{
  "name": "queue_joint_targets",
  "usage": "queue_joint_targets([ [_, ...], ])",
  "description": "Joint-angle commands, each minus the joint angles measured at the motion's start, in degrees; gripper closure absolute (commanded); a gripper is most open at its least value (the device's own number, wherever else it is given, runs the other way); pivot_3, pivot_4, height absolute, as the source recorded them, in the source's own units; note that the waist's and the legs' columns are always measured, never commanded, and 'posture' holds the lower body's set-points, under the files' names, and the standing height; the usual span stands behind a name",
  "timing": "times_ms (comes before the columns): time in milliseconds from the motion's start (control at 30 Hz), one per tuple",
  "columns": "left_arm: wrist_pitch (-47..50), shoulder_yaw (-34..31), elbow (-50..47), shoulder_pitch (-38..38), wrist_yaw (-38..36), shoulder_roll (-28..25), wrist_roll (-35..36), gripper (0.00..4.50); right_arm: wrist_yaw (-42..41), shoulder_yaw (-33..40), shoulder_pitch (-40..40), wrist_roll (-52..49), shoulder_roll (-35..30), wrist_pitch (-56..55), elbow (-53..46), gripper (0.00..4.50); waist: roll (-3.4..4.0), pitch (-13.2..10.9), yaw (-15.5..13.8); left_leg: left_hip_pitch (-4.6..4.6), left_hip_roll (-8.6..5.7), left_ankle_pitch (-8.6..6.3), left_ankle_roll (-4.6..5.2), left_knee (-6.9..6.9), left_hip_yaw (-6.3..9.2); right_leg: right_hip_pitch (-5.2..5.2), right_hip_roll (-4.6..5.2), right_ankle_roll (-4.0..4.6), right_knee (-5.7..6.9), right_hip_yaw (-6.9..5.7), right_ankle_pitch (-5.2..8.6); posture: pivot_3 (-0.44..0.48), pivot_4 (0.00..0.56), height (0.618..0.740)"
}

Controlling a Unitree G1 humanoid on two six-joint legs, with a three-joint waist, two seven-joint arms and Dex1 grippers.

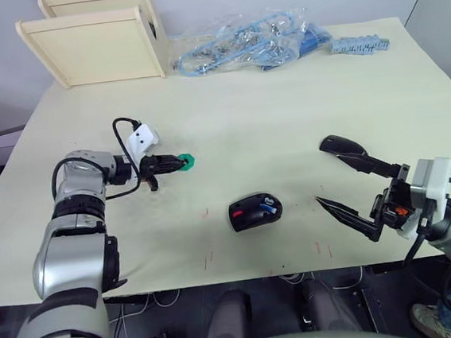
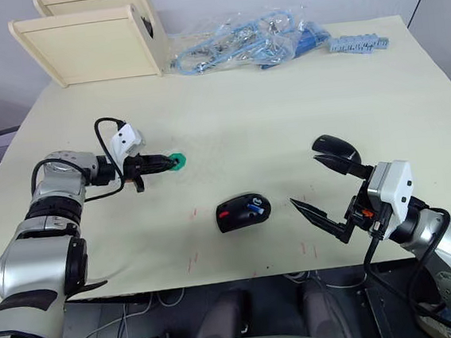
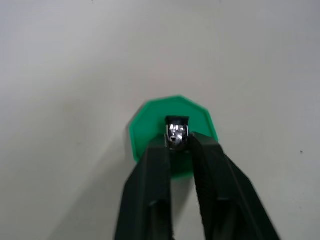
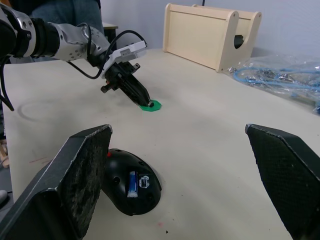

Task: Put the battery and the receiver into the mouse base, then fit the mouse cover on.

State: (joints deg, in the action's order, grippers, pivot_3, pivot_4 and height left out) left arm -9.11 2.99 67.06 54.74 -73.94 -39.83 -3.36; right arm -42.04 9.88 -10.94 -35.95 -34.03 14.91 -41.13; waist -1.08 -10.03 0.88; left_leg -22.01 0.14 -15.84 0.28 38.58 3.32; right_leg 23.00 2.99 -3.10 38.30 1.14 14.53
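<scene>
The black mouse base [image 1: 255, 211] lies open-side up near the table's front edge, with red parts and the blue battery [image 4: 133, 184] lying in its hollow. Further left, my left gripper [image 1: 179, 163] is shut on the receiver [image 3: 177, 131], a small silver and black plug held at a green disc [image 3: 150, 132] on the table. My right gripper [image 1: 322, 172] hovers to the right of the mouse base, jaws wide open with nothing between them. The mouse cover lies on the table by my right gripper's far finger.
One pale wooden box stands at the back left. A clear bag of blue cables [image 1: 253, 42] and a blue strip [image 1: 357, 44] lie along the back edge. The table's front edge [image 1: 244, 279] runs just below the mouse base.
</scene>
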Motion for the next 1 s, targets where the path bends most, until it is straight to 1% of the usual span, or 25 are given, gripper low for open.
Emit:
queue_joint_targets([
  [33, -1.0, 0.0, 0.0, 0.9, -0.1, -0.6, -0.4, 4.16, 0.1, 1.2, 0.1, -0.8, -0.5, -0.3, -1.6, 0.0, 0.0, 0.0, 0.0, 0.0, 0.0, 0.0, 0.0, 0.0, 0.0, 0.0, 0.0, 0.0, 0.0, 0.0, 0.0, 0.0, 0.15, 0.74],
  [200, -1.3, -0.1, 0.0, 0.8, -0.2, -0.7, -0.3, 4.16, 0.2, 1.2, 0.1, -0.7, -0.5, -0.2, -1.6, 0.0, 0.0, 0.0, 0.0, 0.0, 0.0, 0.0, 0.0, 0.0, 0.0, 0.0, 0.0, 0.0, 0.0, 0.0, 0.0, 0.0, 0.15, 0.74],
  [300, 0.0, -1.6, -0.4, 1.2, -1.2, -0.7, 1.4, 4.16, 0.2, 1.0, 0.3, -0.6, -0.5, -0.2, -1.6, 0.0, 0.0, 0.0, 0.0, 0.0, 0.0, 0.0, 0.0, 0.0, 0.0, 0.0, 0.0, 0.0, 0.0, 0.0, 0.0, 0.0, 0.15, 0.74],
  [433, 4.5, -3.4, -4.3, 1.6, -7.9, -1.7, 5.1, 4.16, 0.3, 0.5, 0.6, -0.9, -1.1, 1.1, -2.0, 0.0, 0.0, 0.0, 0.0, -0.01, 0.0, 0.0, 0.0, 0.01, 0.0, 0.0, 0.0, 0.0, 0.0, 0.0, 0.0, 0.0, 0.15, 0.74],
  [533, 7.8, -3.5, -9.0, 0.8, -11.7, -2.8, 6.7, 4.16, 2.6, 0.6, 1.8, -2.2, -0.9, 3.5, -2.5, 0.0, -0.02, 0.0, 0.1, -0.02, 0.0, 0.0, 0.0, 0.02, 0.01, 0.0, 0.0, 0.0, 0.01, -0.01, 0.0, 0.0, 0.15, 0.74],
  [633, 11.9, -3.2, -15.8, -0.8, -14.7, -3.6, 8.3, 4.16, 3.9, -0.4, 3.1, -1.4, -1.6, 5.5, -2.8, 0.0, -0.02, 0.0, 0.1, -0.01, 0.01, 0.0, 0.0, 0.02, 0.02, 0.01, 0.0, 0.01, 0.04, 0.0, 0.0, 0.0, 0.15, 0.74],
  [800, 22.7, -1.9, -31.5, -2.8, -17.2, -4.7, 11.5, 4.16, 7.5, -3.8, 8.8, -1.0, -3.0, 12.1, -3.1, 0.0, -0.02, 0.0, 0.1, -0.02, 0.02, 0.0, 0.0, 0.05, 0.03, 0.01, 0.0, 0.01, 0.06, 0.0, 0.0, 0.0, 0.15, 0.74],
  [867, 26.1, -1.4, -36.9, -3.9, -17.1, -4.9, 12.8, 4.16, 8.2, -4.0, 11.0, -4.2, -3.3, 15.3, -3.0, 0.0, -0.02, 0.0, 0.1, -0.03, 0.02, 0.0, 0.0, 0.06, 0.05, 0.01, 0.0, 0.01, 0.06, -0.01, 0.0, 0.0, 0.15, 0.74],
  [1000, 33.3, -0.1, -48.1, -4.9, -15.2, -3.9, 15.6, 4.16, 14.8, -4.1, 19.7, -13.5, -5.0, 30.5, -0.1, 0.0, -0.01, 0.0, 0.2, -0.03, 0.02, 0.0, 0.0, 0.07, 0.06, 0.01, 0.01, 0.01, 0.05, 0.02, 0.0, 0.0, 0.15, 0.74],
])
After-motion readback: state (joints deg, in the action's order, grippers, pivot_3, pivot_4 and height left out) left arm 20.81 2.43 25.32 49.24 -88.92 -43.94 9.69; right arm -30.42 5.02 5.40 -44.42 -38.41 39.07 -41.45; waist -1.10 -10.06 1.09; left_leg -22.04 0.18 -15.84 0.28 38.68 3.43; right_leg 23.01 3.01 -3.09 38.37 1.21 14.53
